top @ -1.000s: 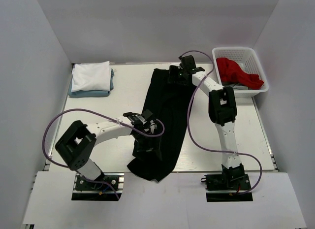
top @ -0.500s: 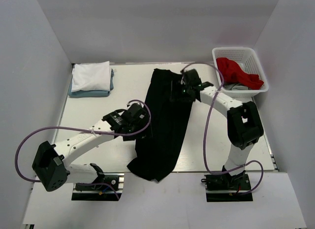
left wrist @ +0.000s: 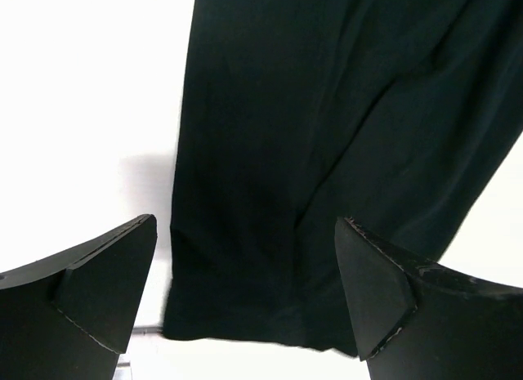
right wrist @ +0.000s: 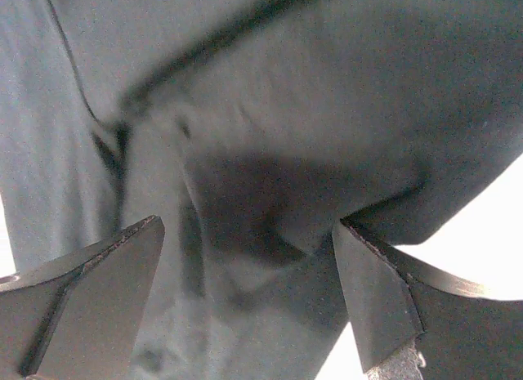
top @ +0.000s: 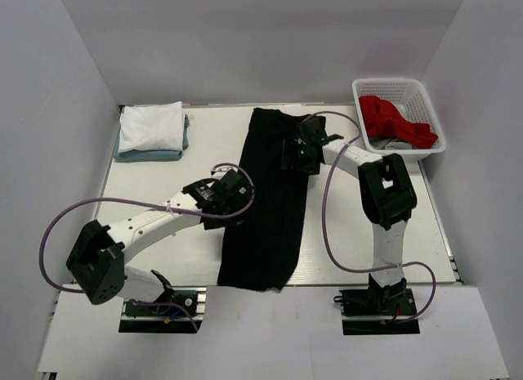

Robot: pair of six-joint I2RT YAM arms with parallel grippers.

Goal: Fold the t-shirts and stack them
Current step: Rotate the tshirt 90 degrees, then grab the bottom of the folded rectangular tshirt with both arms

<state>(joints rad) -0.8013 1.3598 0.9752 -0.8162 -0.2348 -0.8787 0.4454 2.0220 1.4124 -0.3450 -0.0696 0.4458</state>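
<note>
White tabletop — plain black cloth t-shirt lay stretched lengthwise down its middle, far edge to near edge. Left hand and right hand both gaped wide, empty, over it.

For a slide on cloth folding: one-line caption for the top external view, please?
Left gripper and right gripper, jaws open, above the black t-shirt; folded stack at back left.

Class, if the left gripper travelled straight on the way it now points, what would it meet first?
Probably the long black cloth t-shirt, lying ahead between its open fingers; depth unclear.
</note>
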